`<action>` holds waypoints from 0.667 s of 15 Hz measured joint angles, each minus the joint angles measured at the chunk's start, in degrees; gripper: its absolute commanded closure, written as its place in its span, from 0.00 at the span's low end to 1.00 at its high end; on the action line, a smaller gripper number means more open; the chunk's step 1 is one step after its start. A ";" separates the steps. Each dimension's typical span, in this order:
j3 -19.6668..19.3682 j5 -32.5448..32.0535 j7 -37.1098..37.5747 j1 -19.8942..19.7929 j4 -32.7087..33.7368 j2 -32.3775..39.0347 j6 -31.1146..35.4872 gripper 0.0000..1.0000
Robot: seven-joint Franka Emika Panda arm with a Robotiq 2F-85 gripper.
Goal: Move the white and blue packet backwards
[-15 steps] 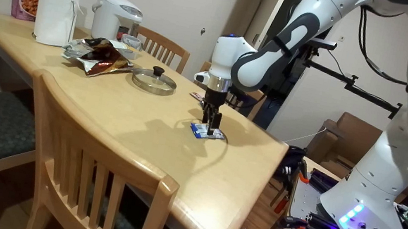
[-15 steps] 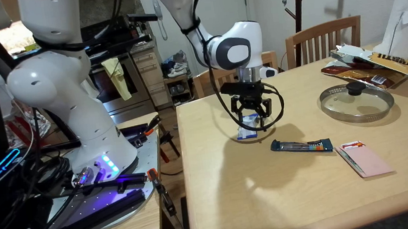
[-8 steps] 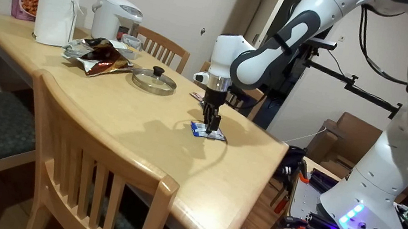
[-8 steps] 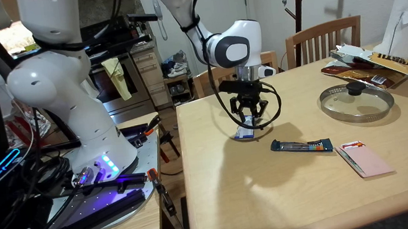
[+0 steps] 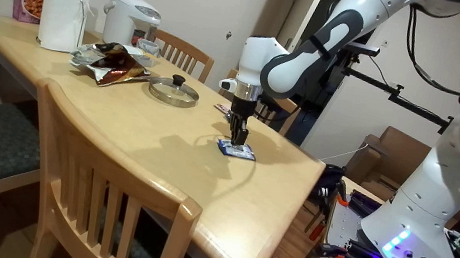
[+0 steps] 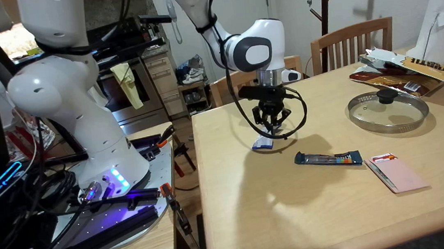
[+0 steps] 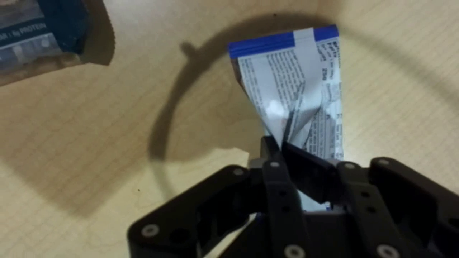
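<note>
"As the white, jointed robot arm (image 5: 303, 64) slopes down over the pale wooden counter (image 5: 140, 127), how does its wrist stand?"

"Close to vertical. In both exterior views the last link drops nearly straight, so the black two-fingered hand (image 7: 281, 148) points down at the wood."

"And its jaws?"

"Pressed together, with the small, flat white and blue packet (image 7: 304, 89) pinched between them. In the wrist view, sharp creases run from the pinch toward the packet's blue-banded end."

"Where is the packet, then?"

"At the hand's tips, on the counter's surface or just over it; I can't tell whether its whole underside touches. It is toward the counter end that faces the arm's base (image 5: 416, 228)."

"What lies nearby?"

"A slim, dark teal wrapped bar (image 6: 328, 159), near the packet but apart from it, and a pink rectangular wallet (image 6: 398, 174) just beside the bar. Farther along sits a round glass lid (image 6: 386, 115) with a metal rim and black knob, beside a crumpled brown-red and silver snack wrapper (image 6: 406, 72)."
</note>
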 measured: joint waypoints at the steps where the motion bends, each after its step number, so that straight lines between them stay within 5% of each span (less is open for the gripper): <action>1: -0.08 0.00 0.00 0.00 -0.05 -0.16 0.00 0.99; 10: -2.25 -0.08 0.06 0.12 -1.11 -3.99 0.05 0.99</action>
